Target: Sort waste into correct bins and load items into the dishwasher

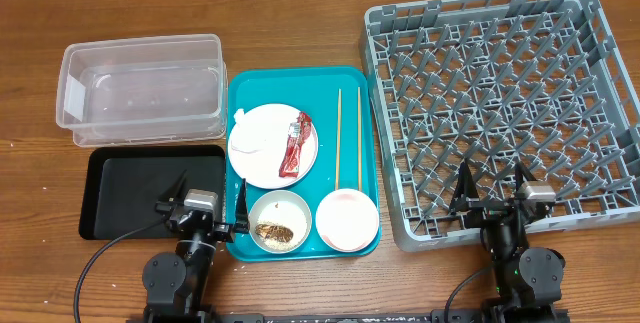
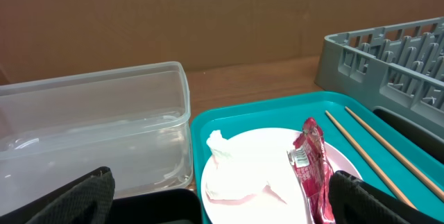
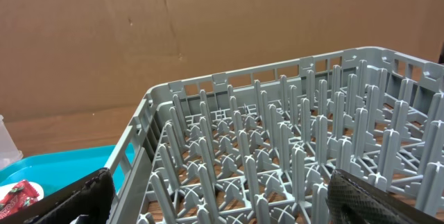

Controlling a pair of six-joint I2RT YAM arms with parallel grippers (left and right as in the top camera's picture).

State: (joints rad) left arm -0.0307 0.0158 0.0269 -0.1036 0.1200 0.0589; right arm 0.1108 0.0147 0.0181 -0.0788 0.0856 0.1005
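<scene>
The left tool is seen with its fingers spread wide apart and nothing held between them. It is placed at the near edge of the wooden surface, one finger over the black tray and the other at the near-left rim of the teal tray. The right tool is likewise opened wide and empty, over the near edge of the grey dish rack. On the teal tray a white plate is set, carrying a crumpled tissue and a red wrapper. Two chopsticks are laid just right of the plate. Near them stand a round bowl holding rice with a brown scrap and a pinkish-white bowl. The clear tub is placed at the far left
</scene>
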